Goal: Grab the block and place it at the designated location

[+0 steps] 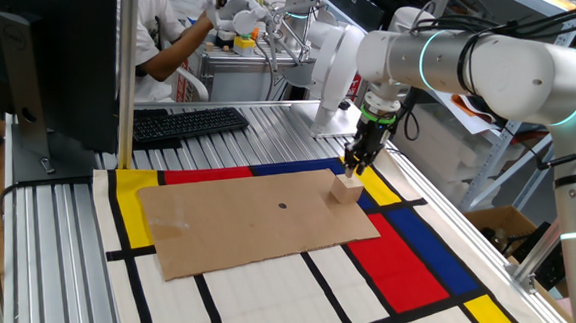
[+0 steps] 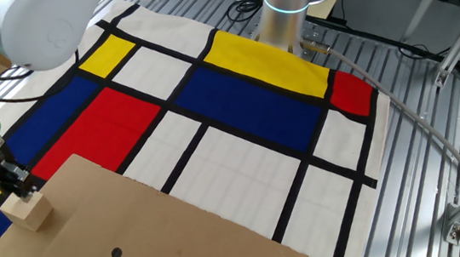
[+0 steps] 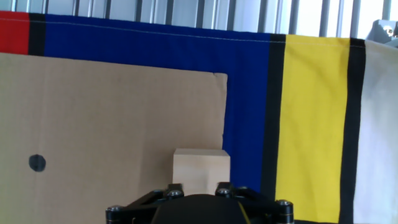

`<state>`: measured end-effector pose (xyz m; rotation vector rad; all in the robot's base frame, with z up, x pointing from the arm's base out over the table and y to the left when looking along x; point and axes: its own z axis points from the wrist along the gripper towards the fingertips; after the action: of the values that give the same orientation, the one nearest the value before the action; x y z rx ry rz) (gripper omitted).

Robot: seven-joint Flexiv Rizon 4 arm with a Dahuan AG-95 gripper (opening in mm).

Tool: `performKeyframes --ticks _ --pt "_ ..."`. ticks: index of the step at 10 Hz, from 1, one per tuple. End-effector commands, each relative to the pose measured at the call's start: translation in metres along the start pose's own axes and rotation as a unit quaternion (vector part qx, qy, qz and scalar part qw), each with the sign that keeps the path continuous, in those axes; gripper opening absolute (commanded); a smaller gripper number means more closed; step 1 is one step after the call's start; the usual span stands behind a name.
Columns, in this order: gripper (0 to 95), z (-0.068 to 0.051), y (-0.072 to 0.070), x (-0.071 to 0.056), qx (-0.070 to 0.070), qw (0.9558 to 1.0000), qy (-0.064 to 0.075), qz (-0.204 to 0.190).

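Observation:
The block (image 1: 347, 188), a pale tan wooden cube, rests on the brown cardboard sheet (image 1: 232, 230) near its far right corner. It also shows in the other fixed view (image 2: 27, 210) and in the hand view (image 3: 200, 170). My gripper (image 1: 356, 165) hangs straight above the block, its dark fingertips just over the block's top face (image 2: 15, 187). The fingertips stay hidden in the hand view, so the gap between them cannot be read. The designated location, a small dark dot (image 1: 282, 205), lies on the cardboard (image 2: 116, 253) well away from the block (image 3: 37, 163).
The cardboard lies on a mat of red (image 1: 404, 260), yellow (image 2: 262, 63) and blue (image 2: 240, 102) rectangles edged in black. A keyboard (image 1: 187, 122) and a monitor (image 1: 47, 66) stand at the back left. A metal post (image 2: 399, 102) crosses the ribbed table.

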<state>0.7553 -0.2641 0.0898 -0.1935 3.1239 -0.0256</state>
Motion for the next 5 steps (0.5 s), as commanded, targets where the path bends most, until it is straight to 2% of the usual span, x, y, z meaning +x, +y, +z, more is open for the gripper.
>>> performKeyframes --ticks 1,5 --pt "95.0 0.0002 0.0005 -0.0001 0.001 1.0000 0.001 0.003" --pt "95.0 0.0016 0.0015 -0.0005 0.001 0.9999 0.002 0.010"
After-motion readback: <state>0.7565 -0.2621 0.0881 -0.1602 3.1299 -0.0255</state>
